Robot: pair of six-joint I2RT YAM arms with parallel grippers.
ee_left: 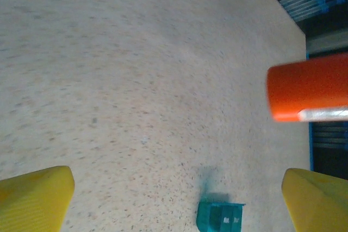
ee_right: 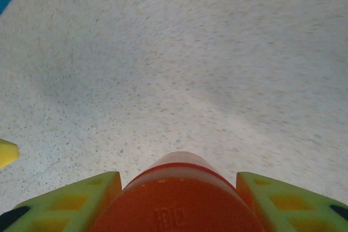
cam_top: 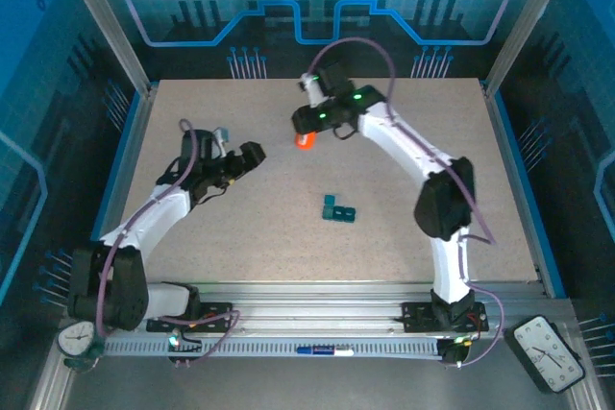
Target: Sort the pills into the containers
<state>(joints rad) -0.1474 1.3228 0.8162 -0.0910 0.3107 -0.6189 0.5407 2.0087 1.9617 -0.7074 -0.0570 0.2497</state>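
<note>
Orange bottle (cam_top: 304, 140): gripped in the right gripper (ee_right: 178, 194), lying sideways in the left wrist view and, I reckon, off the table (cam_top: 192, 122).
Right jaws: clenched on the bottle, one finger on each side.
Left gripper (ee_left: 175, 191): jaws spread wide with nothing between them, hovering at about 9 o'clock from the bottle.
Pill box (cam_top: 337, 208): teal, on the table near the middle, roughly 5 o'clock from the bottle and well apart from both grippers.
Pills: couldn't spot any, so my guess was they were inside the bottle.
Spill risk: tipped where it was, the bottle would have dumped pills on bare table, because the box wasn't under it.
Slip risk: smooth round plastic could have rolled in that pinch.
Box risk: it looked light and loose, so a nudge could have shoved it off.
</note>
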